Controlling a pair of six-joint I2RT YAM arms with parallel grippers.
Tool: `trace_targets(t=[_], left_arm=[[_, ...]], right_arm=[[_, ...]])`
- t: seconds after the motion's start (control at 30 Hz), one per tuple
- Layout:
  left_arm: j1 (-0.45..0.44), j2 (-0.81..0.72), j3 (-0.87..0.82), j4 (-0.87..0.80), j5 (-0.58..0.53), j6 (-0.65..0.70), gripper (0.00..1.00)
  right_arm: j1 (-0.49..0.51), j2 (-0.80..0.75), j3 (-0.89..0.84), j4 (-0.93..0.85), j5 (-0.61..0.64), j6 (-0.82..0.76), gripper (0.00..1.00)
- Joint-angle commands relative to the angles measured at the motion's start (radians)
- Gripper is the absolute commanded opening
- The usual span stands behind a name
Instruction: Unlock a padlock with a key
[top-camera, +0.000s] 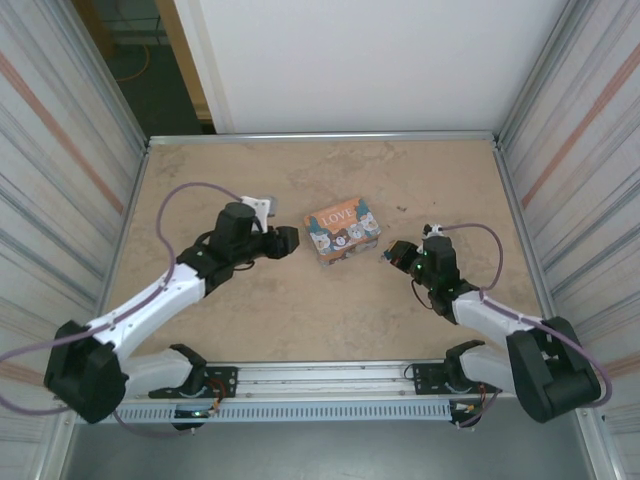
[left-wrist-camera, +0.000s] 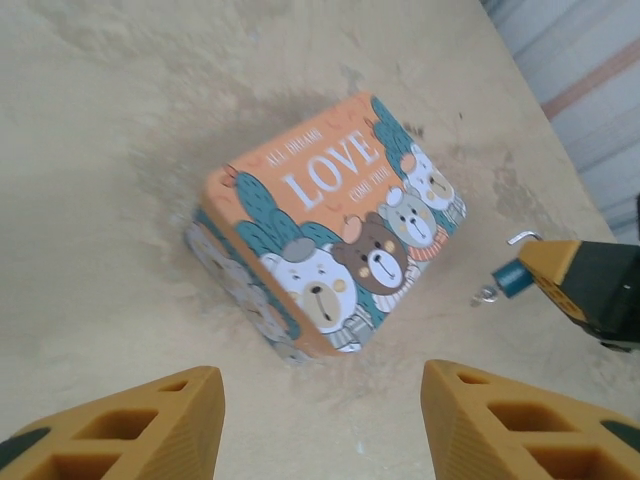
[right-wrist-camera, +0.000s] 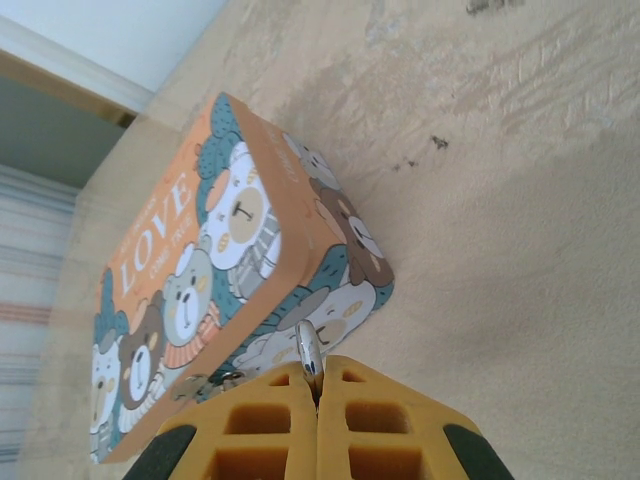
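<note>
Padlock: tiny, blue-bodied, with a thin silvery shackle. Clamped in the right gripper, whose yellow fingers press tight together on it. Pokes out beyond the fingertips, shackle end foremost in the right wrist view, blue body foremost in the left wrist view. Sits just beside the right end of the box, with a strip of bare table showing between the two in the left wrist view. Beside the blue body, a small metal ring; too small to tell what hangs on it.

Box: lies flat near the middle of the table, between the two grippers. Orange lid, teal leaves, a row of cartoon bears in caps and scarves. Reads "LOVE" in big white capitals, with "ALL DREAMS" in smaller letters above and "COME TRUE" below. More bears printed along the side walls; no lettering legible there.

Left gripper: released, yellow fingers spread wide with nothing between them but table. Points at the left end of the box from close by, not touching it.

Table: beige, mottled like stone, framed by a metal rim.
</note>
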Motion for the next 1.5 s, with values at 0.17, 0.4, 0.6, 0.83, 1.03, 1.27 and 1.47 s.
trace_targets(t=[0.17, 0.4, 0.6, 0.83, 1.03, 1.27, 1.47], left_arm=[[0.039, -0.267, -0.138, -0.045, -0.177, 0.079, 0.60], [0.068, -0.424, -0.190, -0.079, -0.161, 0.165, 0.68], [0.068, -0.490, -0.148, -0.142, -0.117, 0.282, 0.72], [0.068, -0.492, -0.019, -0.258, 0.020, 0.490, 0.74], [0.068, -0.506, -0.055, -0.246, 0.055, 0.636, 0.75], [0.068, -0.536, -0.168, -0.111, 0.145, 0.666, 0.78], [0.099, -0.522, -0.171, -0.111, 0.150, 0.653, 0.80]], right_arm=[[0.001, -0.179, 0.096, -0.315, -0.005, -0.132, 0.00], [0.026, -0.263, 0.179, -0.535, -0.068, -0.204, 0.01], [0.064, -0.294, 0.254, -0.717, -0.104, -0.237, 0.00], [0.120, -0.291, 0.328, -0.869, -0.179, -0.269, 0.00], [0.146, -0.282, 0.361, -0.957, -0.234, -0.260, 0.00], [0.182, -0.238, 0.376, -1.028, -0.289, -0.261, 0.00], [0.217, -0.182, 0.375, -1.067, -0.304, -0.295, 0.00]])
